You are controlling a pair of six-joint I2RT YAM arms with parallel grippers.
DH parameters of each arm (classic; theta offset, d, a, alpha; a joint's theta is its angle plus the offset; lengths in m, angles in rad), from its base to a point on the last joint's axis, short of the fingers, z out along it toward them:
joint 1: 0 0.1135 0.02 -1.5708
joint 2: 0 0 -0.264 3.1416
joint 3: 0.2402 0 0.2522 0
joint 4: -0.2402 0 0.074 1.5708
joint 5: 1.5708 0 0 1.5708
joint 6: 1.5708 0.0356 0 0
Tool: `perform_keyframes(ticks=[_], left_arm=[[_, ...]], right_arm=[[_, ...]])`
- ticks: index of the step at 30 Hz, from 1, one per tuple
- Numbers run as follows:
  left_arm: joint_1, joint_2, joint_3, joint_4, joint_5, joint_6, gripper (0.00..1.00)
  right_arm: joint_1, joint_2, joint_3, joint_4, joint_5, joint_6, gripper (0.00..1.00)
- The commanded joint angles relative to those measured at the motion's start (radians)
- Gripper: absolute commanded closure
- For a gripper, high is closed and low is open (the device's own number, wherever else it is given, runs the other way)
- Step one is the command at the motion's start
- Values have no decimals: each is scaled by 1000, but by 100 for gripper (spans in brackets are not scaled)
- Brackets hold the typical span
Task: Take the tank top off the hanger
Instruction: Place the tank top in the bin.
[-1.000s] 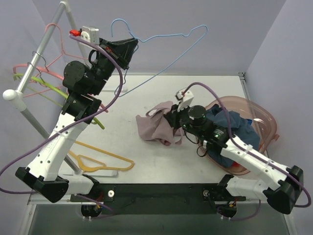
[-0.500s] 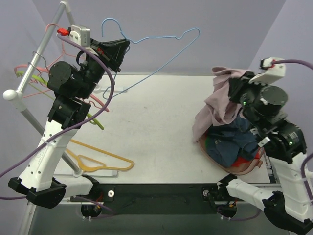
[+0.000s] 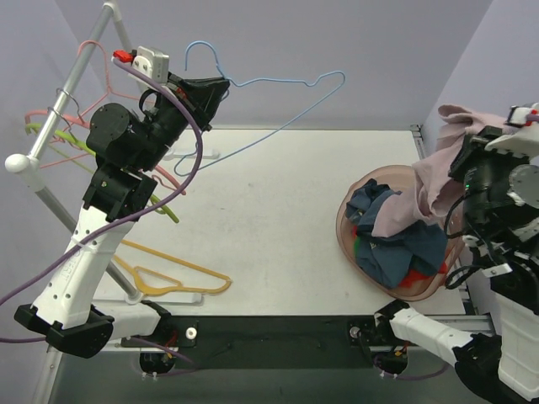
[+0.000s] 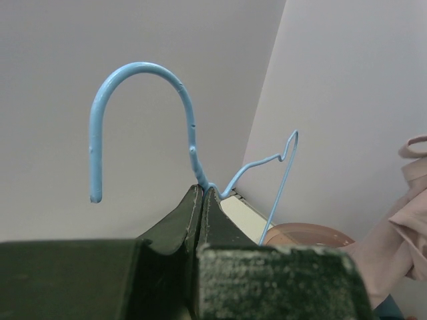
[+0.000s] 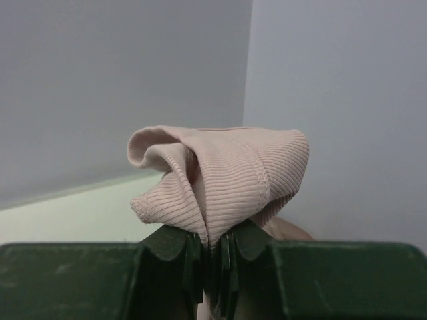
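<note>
We log the left fingers pressed together on the blue hanger neck, raised off the counter. The right fingers pinch the pink tank top, which hangs over the basket.

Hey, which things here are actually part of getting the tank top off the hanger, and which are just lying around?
Part of the job:
blue hanger, clamped in the left gripper
pink tank top, pinched in the right gripper, already off the hanger

Lying about:
basket of dark blue clothes
orange hanger
rack
</note>
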Motion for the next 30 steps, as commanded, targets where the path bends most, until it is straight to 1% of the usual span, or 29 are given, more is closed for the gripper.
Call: perform_keyframes(ticks=[1, 3, 4, 6, 7, 8, 9, 10, 11, 13, 14, 16, 17, 19, 20, 21, 22, 23, 24, 26, 27, 29, 30], left_arm=[[6, -16, 21, 15, 54, 22, 100], [6, -16, 9, 15, 67, 31, 100], [6, -19, -6, 15, 84, 34, 100], [6, -27, -25, 15, 88, 43, 100], [6, -35, -40, 12, 88, 45, 100], [6, -38, -45, 9, 88, 48, 100], [6, -39, -48, 3, 88, 55, 100], [6, -41, -49, -1, 99, 59, 100], [6, -41, -49, -3, 108, 62, 100], [6, -38, -48, -15, 131, 74, 100], [6, -36, -45, -20, 151, 77, 100], [6, -33, -45, -29, 168, 79, 100], [6, -32, -48, -29, 189, 79, 100], [6, -28, -53, -29, 209, 77, 100], [6, -27, -54, -29, 222, 77, 100], [6, -27, -59, -29, 234, 79, 100], [4, -25, -60, -29, 243, 80, 100], [6, -24, -62, -27, 251, 82, 100], [6, -25, -63, -27, 263, 83, 100], [4, -22, -65, -27, 275, 83, 100], [4, -22, -66, -24, 291, 85, 100], [6, -18, -63, -27, 314, 89, 100], [6, -18, -63, -29, 346, 92, 100]], right_arm=[[-22, -58, -328, -6, 64, 44, 100], [-49, -115, -491, -7, -6, 128, 100], [-101, -146, -643, -6, -72, 244, 100], [-172, -171, -773, 5, -175, 361, 100], [-249, -184, -844, 23, -326, 425, 100], [-287, -187, -954, 75, -373, 459, 100], [-317, -191, -1016, 101, -408, 496, 100], [-391, -192, -1060, 126, -466, 550, 100], [-423, -189, -1137, 166, -497, 571, 100], [-489, -187, -1172, 184, -551, 598, 100], [-521, -191, -1183, 188, -594, 598, 96], [-558, -212, -1165, 183, -626, 581, 85], [-572, -223, -1144, 153, -661, 550, 74], [-574, -247, -1050, 100, -694, 514, 61], [-574, -247, -1013, 80, -744, 489, 52], [-574, -243, -922, 59, -802, 452, 48], [-572, -228, -880, 22, -830, 431, 46], [-572, -218, -834, 14, -876, 412, 40], [-572, -209, -803, 13, -1002, 377, 37], [-572, -189, -728, 28, -1178, 365, 30], [-571, -181, -708, 31, -1318, 363, 28], [-569, -163, -651, 43, -1411, 365, 23], [-571, -160, -634, 51, -1484, 355, 23]])
